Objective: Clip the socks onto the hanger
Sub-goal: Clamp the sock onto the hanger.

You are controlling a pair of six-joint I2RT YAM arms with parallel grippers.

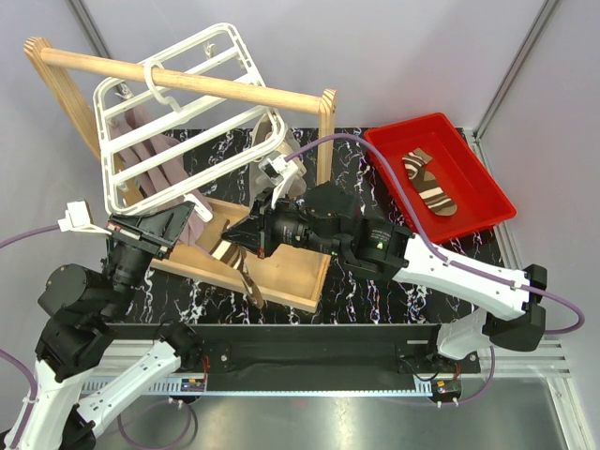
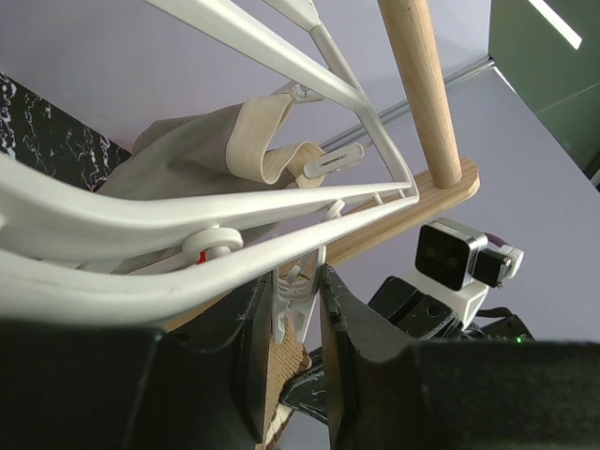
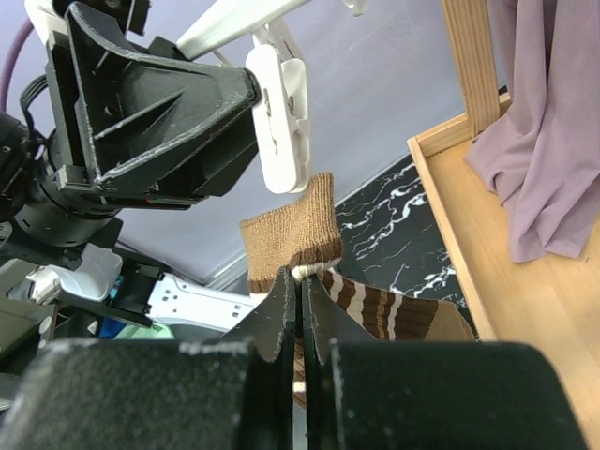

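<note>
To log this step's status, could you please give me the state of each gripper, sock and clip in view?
left gripper, shut on clip
right gripper, shut on held sock
clip, empty, above held sock
held sock, unclipped, pinched at cuff
second sock, loose in red bin
hanger, tilted, hooked over wooden rail

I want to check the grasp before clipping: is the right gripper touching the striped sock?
Touching. The right wrist view shows the right gripper closed on the striped sock, just below its brown cuff.
</note>
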